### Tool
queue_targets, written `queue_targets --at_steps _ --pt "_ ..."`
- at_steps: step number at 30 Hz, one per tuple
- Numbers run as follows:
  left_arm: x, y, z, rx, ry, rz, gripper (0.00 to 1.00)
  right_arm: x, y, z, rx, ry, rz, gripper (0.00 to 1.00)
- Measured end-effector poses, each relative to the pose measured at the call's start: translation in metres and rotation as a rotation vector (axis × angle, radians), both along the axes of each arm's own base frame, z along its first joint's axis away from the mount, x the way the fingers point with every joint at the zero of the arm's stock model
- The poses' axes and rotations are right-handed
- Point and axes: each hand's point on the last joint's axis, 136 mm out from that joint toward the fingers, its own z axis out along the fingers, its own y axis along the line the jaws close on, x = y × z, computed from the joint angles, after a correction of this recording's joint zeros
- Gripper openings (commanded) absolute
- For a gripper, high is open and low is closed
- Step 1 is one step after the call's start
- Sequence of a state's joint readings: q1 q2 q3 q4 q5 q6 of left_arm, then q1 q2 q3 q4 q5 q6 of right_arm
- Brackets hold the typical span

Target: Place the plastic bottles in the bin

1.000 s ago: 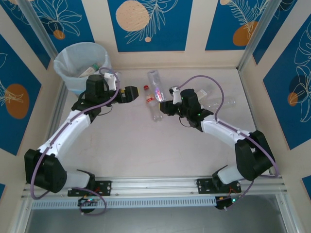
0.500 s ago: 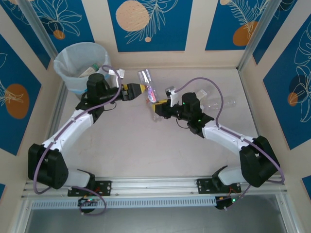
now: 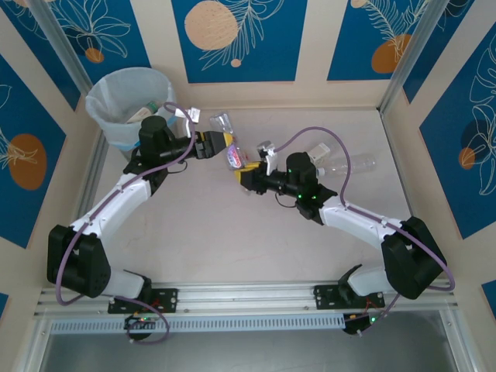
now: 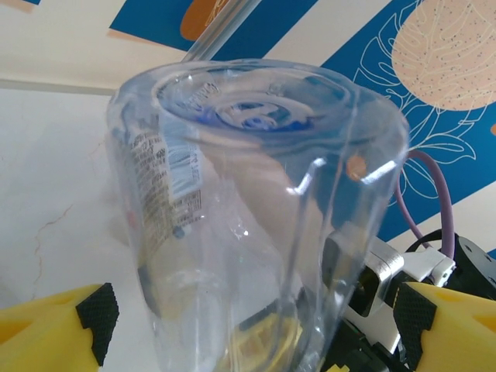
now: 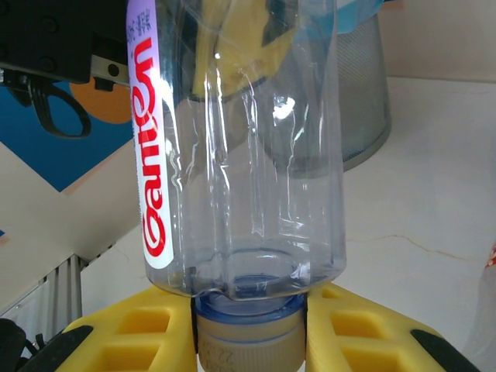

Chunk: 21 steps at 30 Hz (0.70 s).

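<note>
Right gripper (image 5: 248, 329) clamped on the cap (image 5: 248, 345) of a plastic bottle (image 5: 244, 155), its body between the left gripper (image 4: 248, 322)'s spread jaws. Left should grip squarely before right releases; the bin (image 3: 108, 124) sits close behind left's wrist.

One round grey bin (image 3: 97, 97), two white robot arms (image 3: 116, 201) (image 3: 356, 217), and at least four clear plastic bottles (image 3: 223, 124) (image 3: 322, 151) (image 3: 358, 163) (image 3: 143, 114)

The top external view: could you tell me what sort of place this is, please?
Probably a robot test cell, not a home: a white table boxed in by blue leaf-print panels, an aluminium rail at its near edge, and a lined bin.
</note>
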State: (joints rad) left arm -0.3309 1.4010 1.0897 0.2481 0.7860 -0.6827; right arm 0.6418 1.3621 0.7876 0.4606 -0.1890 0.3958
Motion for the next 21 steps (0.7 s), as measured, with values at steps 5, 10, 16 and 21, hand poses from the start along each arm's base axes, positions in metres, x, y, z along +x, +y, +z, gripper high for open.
queue_targets --at_steps 5,10,16,21 --pt "0.0000 0.0001 -0.0008 0.000 0.002 0.001 0.82 -0.0044 0.0037 0.0002 0.001 0.000 0.018 0.00" --pt "0.0002 0.0003 -0.0024 0.002 0.006 0.003 0.70 -0.0081 0.0066 0.0003 0.000 -0.004 0.034 0.00" --pt "0.0007 0.0004 -0.0030 0.005 0.003 0.006 0.56 -0.0090 0.0071 -0.0007 -0.003 -0.001 0.038 0.00" --pt "0.0011 0.0007 -0.0041 0.006 0.004 0.010 0.51 -0.0088 0.0071 -0.0009 -0.005 0.001 0.038 0.02"
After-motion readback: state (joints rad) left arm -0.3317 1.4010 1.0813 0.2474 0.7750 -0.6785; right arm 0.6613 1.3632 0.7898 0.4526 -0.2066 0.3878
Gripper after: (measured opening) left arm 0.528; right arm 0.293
